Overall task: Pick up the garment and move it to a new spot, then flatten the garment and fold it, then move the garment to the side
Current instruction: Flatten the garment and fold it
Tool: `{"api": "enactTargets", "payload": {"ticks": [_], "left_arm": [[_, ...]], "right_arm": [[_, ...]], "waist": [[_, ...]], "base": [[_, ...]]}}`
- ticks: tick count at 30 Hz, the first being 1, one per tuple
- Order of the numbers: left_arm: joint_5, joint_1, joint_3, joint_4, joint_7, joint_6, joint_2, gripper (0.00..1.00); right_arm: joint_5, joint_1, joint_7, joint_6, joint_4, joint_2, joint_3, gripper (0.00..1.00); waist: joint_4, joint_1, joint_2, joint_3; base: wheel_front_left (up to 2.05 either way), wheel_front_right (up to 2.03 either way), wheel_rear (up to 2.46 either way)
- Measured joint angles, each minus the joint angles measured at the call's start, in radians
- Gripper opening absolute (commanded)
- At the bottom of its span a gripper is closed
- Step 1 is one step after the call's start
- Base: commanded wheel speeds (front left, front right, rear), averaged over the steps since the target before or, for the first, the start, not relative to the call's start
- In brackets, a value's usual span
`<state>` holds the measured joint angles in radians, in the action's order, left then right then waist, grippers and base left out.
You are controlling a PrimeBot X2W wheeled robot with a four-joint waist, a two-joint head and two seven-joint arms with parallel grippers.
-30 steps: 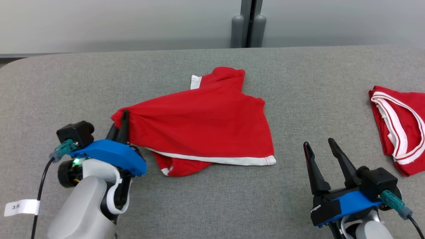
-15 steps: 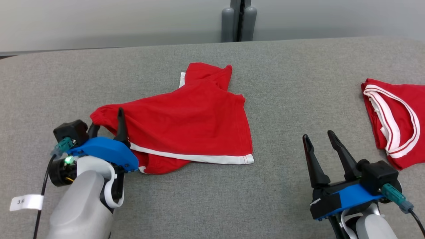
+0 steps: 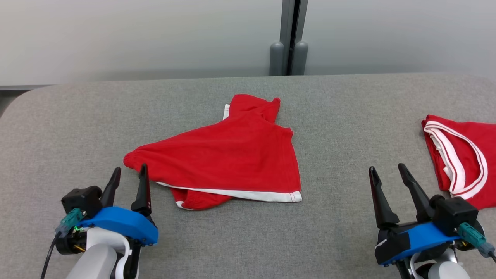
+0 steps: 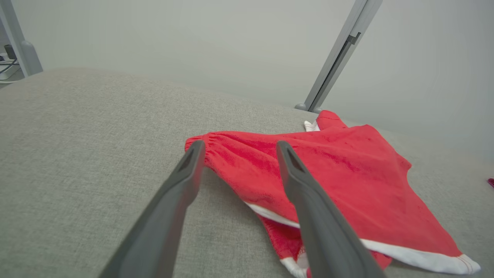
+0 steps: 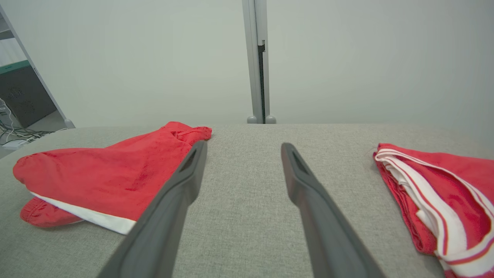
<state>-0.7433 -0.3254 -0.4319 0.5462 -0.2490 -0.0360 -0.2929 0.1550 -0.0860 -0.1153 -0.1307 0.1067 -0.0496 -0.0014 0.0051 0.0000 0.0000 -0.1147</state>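
Note:
A red garment (image 3: pixel 228 155) with white trim lies crumpled in a rough triangle at the middle of the grey table (image 3: pixel 248 240); it also shows as the red garment (image 4: pixel 339 173) and the red garment (image 5: pixel 112 173). My left gripper (image 3: pixel 130 172) stands open at the lower left, just short of the garment's left corner, nothing between its fingers. In the left wrist view that gripper (image 4: pixel 239 148) points at the same corner. My right gripper (image 3: pixel 385 170) is open and empty at the lower right, apart from the cloth; the right wrist view has this gripper (image 5: pixel 243 148) over bare table.
A second red piece with white stripes (image 3: pixel 461 162) lies folded at the table's right edge, also seen as the striped piece (image 5: pixel 440 197). A grey post (image 3: pixel 288 38) and pale wall stand behind the table. The table's left corner (image 3: pixel 15 104) is rounded.
My left gripper opened, let go of the garment's left corner and drew back toward me. The garment settled flat. The head camera shifted; the right gripper stayed open.

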Motion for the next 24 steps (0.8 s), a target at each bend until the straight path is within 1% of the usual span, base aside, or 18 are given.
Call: {"api": "enactTargets", "payload": {"ticks": [5, 8, 11, 14, 18, 21, 24], "left_arm": [[0.061, 0.049, 0.029, -0.108, -0.011, -0.014, -0.035, 1.00], [0.135, 0.076, 0.077, -0.211, -0.013, -0.017, -0.043, 1.00], [0.212, 0.119, 0.128, -0.284, -0.013, -0.010, -0.038, 1.00], [0.263, 0.166, 0.166, -0.305, -0.013, 0.003, -0.021, 1.00], [0.291, 0.196, 0.198, -0.307, -0.013, 0.029, 0.008, 1.00], [0.305, 0.200, 0.222, -0.299, -0.013, 0.046, 0.025, 1.00], [0.321, 0.200, 0.235, -0.292, -0.013, 0.058, 0.045, 1.00]], "right_arm": [[0.005, 0.015, 0.010, 0.000, -0.002, 0.000, 0.005, 1.00], [0.008, 0.027, 0.017, 0.000, 0.001, 0.000, 0.005, 1.00], [0.012, 0.030, 0.018, 0.000, 0.006, 0.000, 0.003, 1.00], [0.013, 0.031, 0.026, 0.000, 0.014, 0.000, 0.000, 1.00], [0.016, 0.033, 0.042, 0.000, 0.028, 0.000, 0.008, 1.00], [0.023, 0.020, 0.076, 0.000, 0.050, 0.000, 0.047, 1.00], [0.043, -0.034, 0.128, 0.000, 0.102, 0.001, 0.096, 1.00]], "waist": [[0.011, 0.0000, 0.0000, 0.026], [0.014, 0.0000, 0.0000, 0.037], [0.015, 0.0000, 0.0000, 0.045], [0.015, 0.0000, 0.0000, 0.049], [0.021, 0.0000, 0.0000, 0.047], [0.026, 0.0000, 0.0000, 0.039], [0.032, 0.0000, 0.0000, 0.027]], "base": [[0.00, 0.00, 0.00], [0.00, 0.00, 0.00], [0.00, 0.00, 0.00], [0.00, 0.00, 0.00], [0.00, 0.00, 0.00], [0.00, 0.00, 0.00], [0.00, 0.00, 0.00]]}}
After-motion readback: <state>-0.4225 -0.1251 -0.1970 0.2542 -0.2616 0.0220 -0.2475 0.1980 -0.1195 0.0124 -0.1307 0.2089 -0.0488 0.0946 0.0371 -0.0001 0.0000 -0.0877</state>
